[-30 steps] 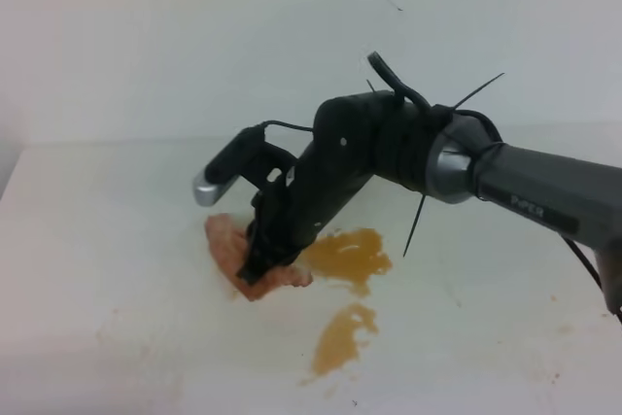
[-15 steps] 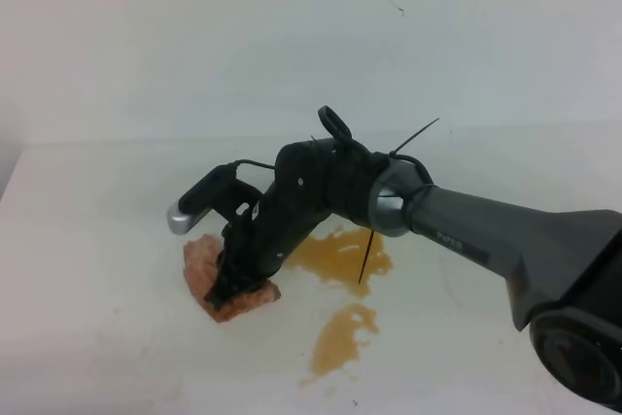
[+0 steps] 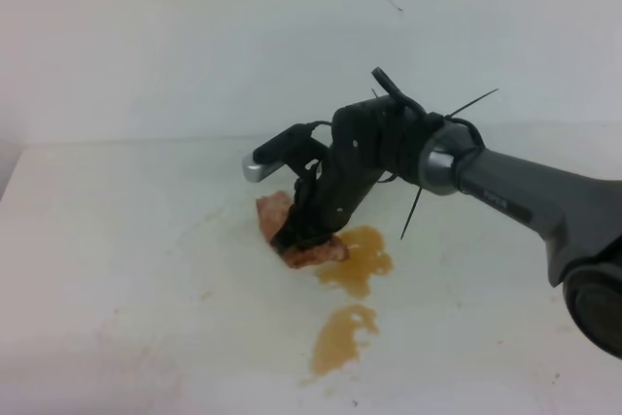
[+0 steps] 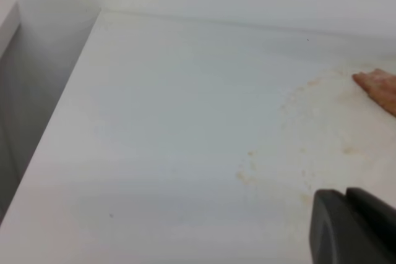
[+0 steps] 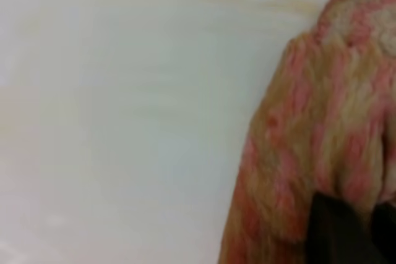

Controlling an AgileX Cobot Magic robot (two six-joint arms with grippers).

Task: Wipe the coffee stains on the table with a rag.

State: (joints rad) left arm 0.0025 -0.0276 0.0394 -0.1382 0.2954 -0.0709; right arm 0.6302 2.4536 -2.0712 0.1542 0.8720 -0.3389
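Note:
My right gripper is shut on the rag, a wrinkly pinkish-brown cloth, and presses it on the white table at the left edge of the upper coffee stain. A second amber blotch lies nearer the front. In the right wrist view the rag fills the right side, with a dark fingertip pinching it. In the left wrist view the rag shows at the far right edge, and only a dark part of the left gripper shows at the bottom right.
Faint tan smears and specks mark the table left of the blotches, and they also show in the left wrist view. A white wall rises behind the table. The table's left edge drops off in the left wrist view.
The right gripper dragged the rag left, away from the blotch, then back right and farther up. The rag now touches the upper stain's left edge.

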